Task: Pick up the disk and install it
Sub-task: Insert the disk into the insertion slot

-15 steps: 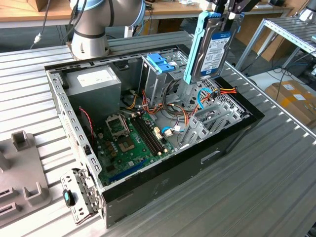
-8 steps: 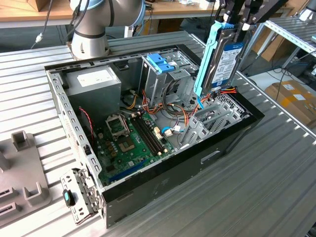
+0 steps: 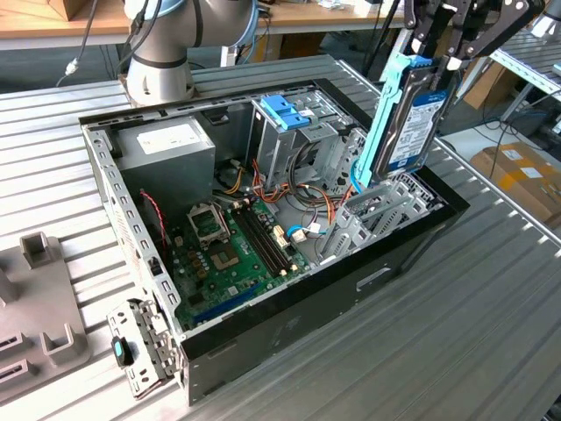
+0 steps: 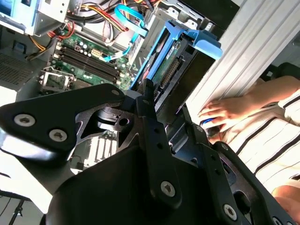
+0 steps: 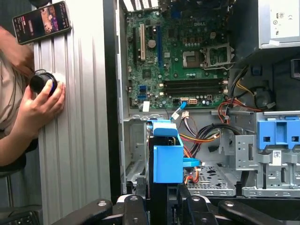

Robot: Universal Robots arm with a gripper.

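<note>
Disk hangs upright just above the empty bay of the computer case, our pincer clamped on its upper end. We judge it stiff, fairly heavy and shock-sensitive, best held across the blue rails.

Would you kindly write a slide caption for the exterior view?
Claw holds the disk upright over a corner of the open computer case.

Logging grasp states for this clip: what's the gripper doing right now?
Gripper: shut on the disk, held upright over the open case.
</note>
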